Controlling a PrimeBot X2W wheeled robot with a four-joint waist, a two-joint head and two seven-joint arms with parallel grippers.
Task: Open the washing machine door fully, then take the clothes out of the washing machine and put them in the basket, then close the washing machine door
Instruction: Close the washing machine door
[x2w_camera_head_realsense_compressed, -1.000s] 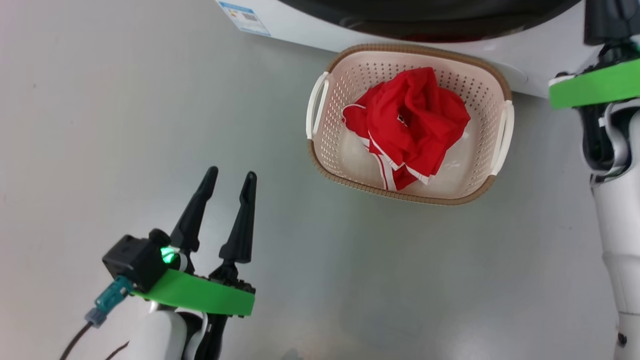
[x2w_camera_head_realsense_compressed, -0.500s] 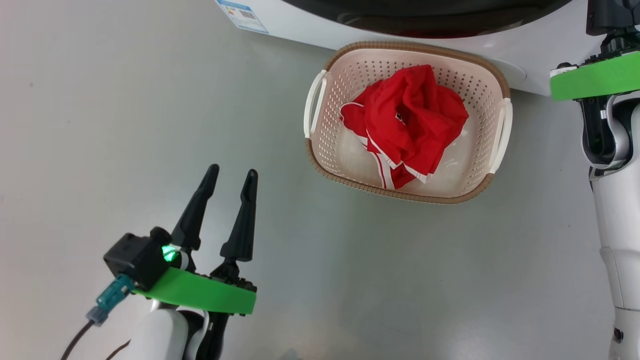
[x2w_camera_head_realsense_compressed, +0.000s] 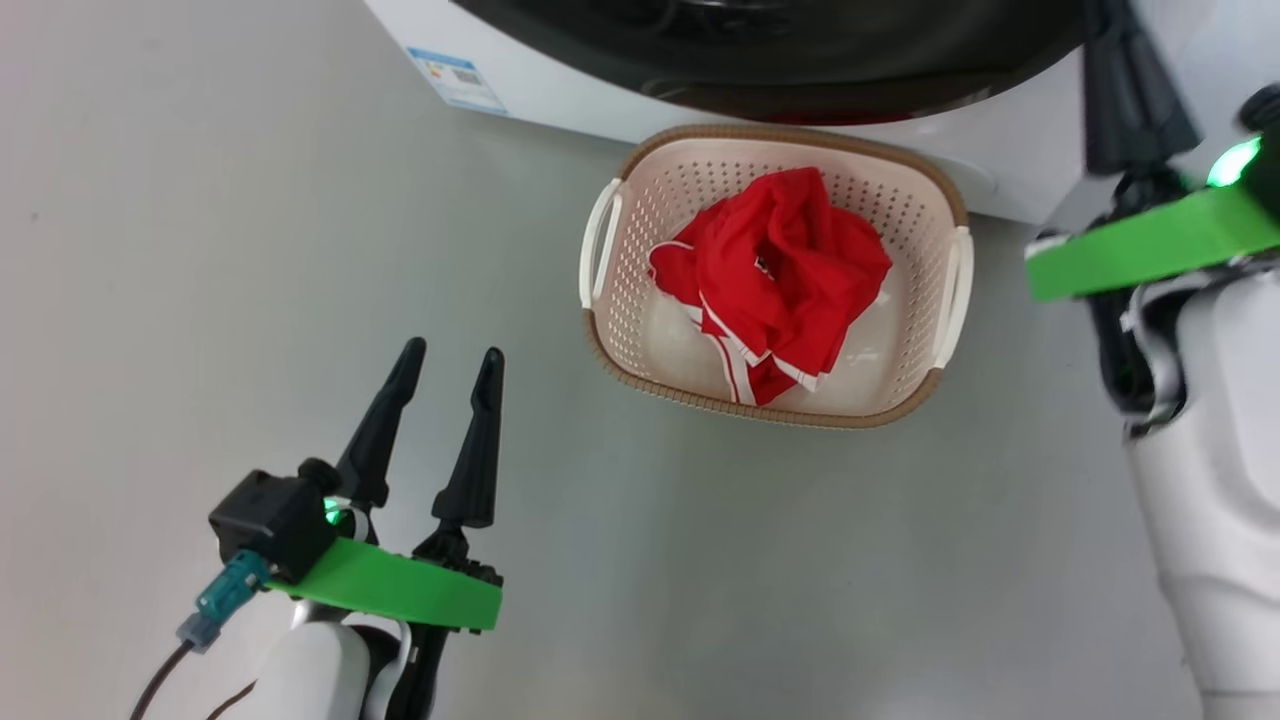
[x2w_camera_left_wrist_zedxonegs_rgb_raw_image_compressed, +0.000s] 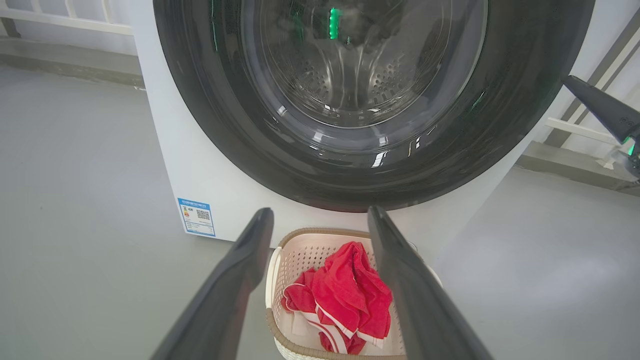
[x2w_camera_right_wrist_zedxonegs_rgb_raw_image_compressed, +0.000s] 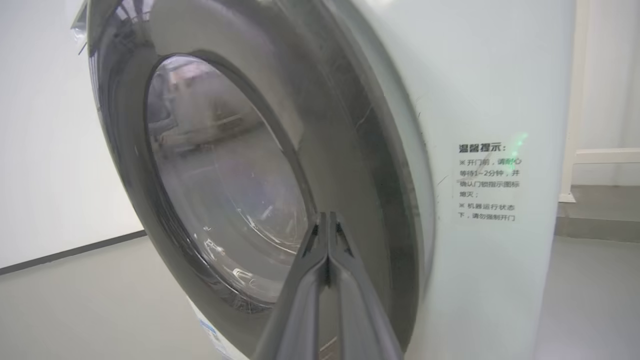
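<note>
Near left, the left fingers (x2w_camera_head_realsense_compressed: 478, 440) stand wide apart and empty over the floor (x2w_camera_head_realsense_compressed: 150, 250). Right of them the basket (x2w_camera_head_realsense_compressed: 760, 413) sits just in front of the white washing machine (x2w_camera_head_realsense_compressed: 540, 80), the red clothes (x2w_camera_head_realsense_compressed: 775, 270) bundled inside it. The washing machine door (x2w_camera_left_wrist_zedxonegs_rgb_raw_image_compressed: 200, 100) looks shut. Far right, the right fingers (x2w_camera_right_wrist_zedxonegs_rgb_raw_image_compressed: 300, 290) are pressed together, empty, beside the door's rim

On the white front of the washing machine (x2w_camera_right_wrist_zedxonegs_rgb_raw_image_compressed: 500, 300), at 3 o'clock from the washing machine door (x2w_camera_right_wrist_zedxonegs_rgb_raw_image_compressed: 225, 190), a sticker (x2w_camera_right_wrist_zedxonegs_rgb_raw_image_compressed: 487, 182) is headed 温馨提示. Its two ※ lines read 开门前,请耐心等待1~2分钟,并确认门锁指示图标熄灭 and 机器运行状态下,请勿强制开门. A blue-topped label (x2w_camera_left_wrist_zedxonegs_rgb_raw_image_compressed: 196, 217) with a QR code sits at the machine's 7 o'clock corner, its print too small to read.
</note>
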